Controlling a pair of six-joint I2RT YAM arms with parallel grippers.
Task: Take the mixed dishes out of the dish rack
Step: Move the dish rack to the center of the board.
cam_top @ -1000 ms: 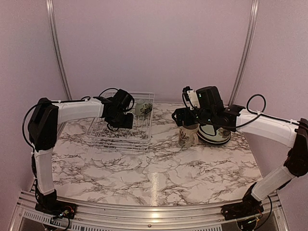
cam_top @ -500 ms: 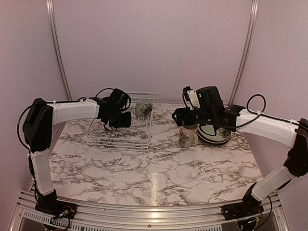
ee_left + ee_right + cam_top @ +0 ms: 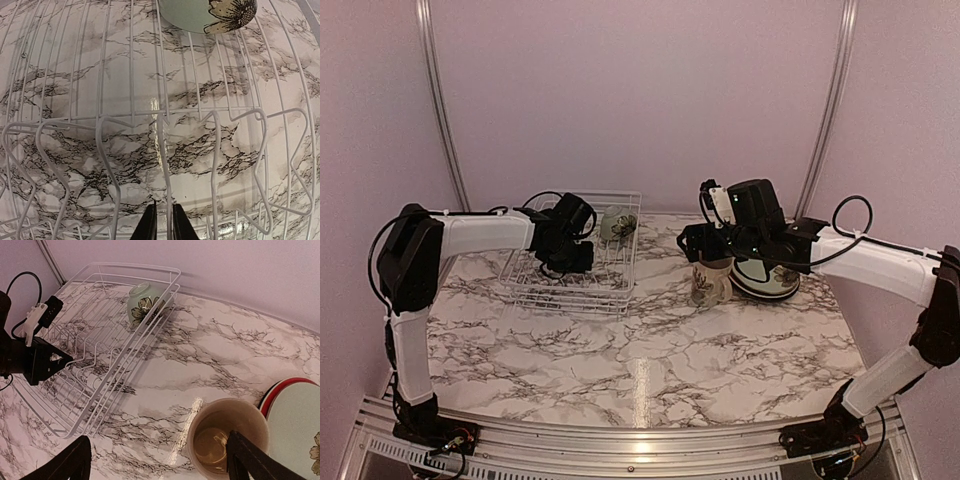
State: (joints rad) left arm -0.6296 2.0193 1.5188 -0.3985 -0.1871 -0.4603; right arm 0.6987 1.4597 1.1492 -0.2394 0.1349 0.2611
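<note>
One rack (image 3: 570, 298), one bowl (image 3: 614, 222), one mug (image 3: 710, 283), two plates (image 3: 770, 281).

Upright tines (image 3: 214, 150) bar the dish rack (image 3: 131, 60) floor between the left fingers (image 3: 148, 225) and the bowl (image 3: 200, 12) (far end).

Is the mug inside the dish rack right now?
No, the cream floral mug stands on the marble table, outside the dish rack.

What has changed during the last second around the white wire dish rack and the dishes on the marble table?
The left gripper shifted slightly left and lower over the white wire dish rack, with its jaws nearly closed around a wire tine. Nothing was taken hold of or let go. The right gripper stayed open above the cream floral mug. The small pale green bowl and the pale green floral plate did not move.
</note>
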